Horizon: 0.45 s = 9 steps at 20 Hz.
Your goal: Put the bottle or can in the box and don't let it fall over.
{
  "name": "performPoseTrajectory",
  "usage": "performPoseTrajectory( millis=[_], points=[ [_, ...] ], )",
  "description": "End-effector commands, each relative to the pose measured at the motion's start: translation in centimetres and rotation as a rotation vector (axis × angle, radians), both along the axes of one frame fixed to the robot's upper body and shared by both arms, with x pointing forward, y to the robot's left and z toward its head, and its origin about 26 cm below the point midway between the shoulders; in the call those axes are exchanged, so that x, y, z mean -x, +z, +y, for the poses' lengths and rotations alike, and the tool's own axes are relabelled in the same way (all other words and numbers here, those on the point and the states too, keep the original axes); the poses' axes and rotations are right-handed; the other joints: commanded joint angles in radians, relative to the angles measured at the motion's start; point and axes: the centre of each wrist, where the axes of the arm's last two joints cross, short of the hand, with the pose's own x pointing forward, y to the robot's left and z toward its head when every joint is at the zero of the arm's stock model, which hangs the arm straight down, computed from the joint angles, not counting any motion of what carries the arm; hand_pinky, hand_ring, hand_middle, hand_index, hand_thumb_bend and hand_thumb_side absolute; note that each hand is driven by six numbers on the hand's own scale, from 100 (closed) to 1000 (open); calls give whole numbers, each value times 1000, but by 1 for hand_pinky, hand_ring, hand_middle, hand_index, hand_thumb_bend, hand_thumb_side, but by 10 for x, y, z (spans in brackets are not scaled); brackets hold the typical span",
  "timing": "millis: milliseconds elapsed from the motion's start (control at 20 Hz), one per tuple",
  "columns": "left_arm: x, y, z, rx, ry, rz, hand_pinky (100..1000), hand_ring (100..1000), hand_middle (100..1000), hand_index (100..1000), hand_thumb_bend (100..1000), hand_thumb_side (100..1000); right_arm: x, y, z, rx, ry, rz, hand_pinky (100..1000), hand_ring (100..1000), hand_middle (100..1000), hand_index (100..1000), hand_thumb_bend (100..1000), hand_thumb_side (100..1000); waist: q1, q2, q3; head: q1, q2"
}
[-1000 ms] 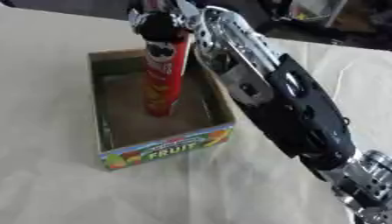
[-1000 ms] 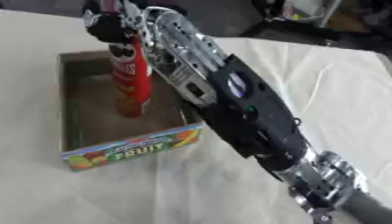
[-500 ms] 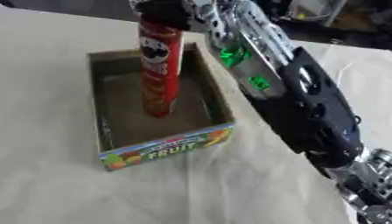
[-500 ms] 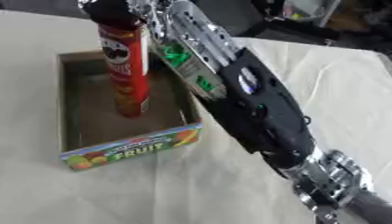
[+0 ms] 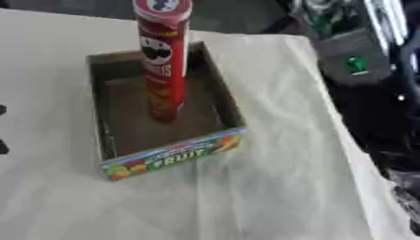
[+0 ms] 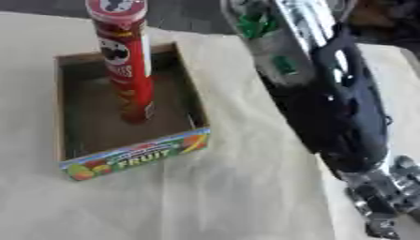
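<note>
A tall red chip can with a red and white lid stands upright inside a shallow cardboard box, near its middle. The box's front wall bears a colourful FRUIT label. Nothing touches the can. My right arm, black and silver with a green light, runs from the lower right up past the box's right side, clear of the can. Its hand passes out of the pictures at the top edge. My left hand shows only its fingertips, at the left edge of the left eye view.
The box sits on a table under a wrinkled cream cloth. The dark fingertips of my left hand poke in at the left edge of the left eye view. Dark clutter lies beyond the table's far edge.
My right hand has let go of the can's top and drawn back up and to the right, out of view. The can stays upright in the box. The camera has also shifted.
</note>
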Motion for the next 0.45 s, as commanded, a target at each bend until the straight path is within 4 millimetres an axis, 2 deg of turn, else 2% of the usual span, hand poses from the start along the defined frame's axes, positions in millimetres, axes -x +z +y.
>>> performPoseTrajectory(
  millis=[50, 200, 250, 300, 450],
  points=[
    [3, 8, 5, 1, 22, -35, 459, 746, 760, 799, 100, 666, 13, 13, -29, -59, -10, -115, 468, 795, 911, 904, 100, 563, 13, -28, -10, 22, 3],
    [3, 8, 6, 6, 32, -42, 460, 746, 760, 799, 100, 664, 12, 6, -52, -118, -5, -159, 462, 791, 910, 901, 100, 572, 22, -27, -22, 39, -3],
    [3, 8, 6, 8, 34, -43, 460, 746, 760, 800, 100, 659, 12, 2, -59, -139, -12, -178, 458, 787, 908, 898, 100, 613, 25, -26, -26, 43, -6],
    [3, 8, 6, 11, 36, -45, 459, 746, 760, 800, 100, 665, 11, -3, -66, -158, -17, -193, 452, 783, 907, 896, 100, 573, 28, -25, -30, 46, -8],
    [3, 8, 8, 18, 45, -47, 460, 746, 761, 800, 100, 664, 7, -21, -78, -211, -32, -219, 440, 776, 908, 891, 100, 570, 37, -21, -42, 60, -11]
  ],
)
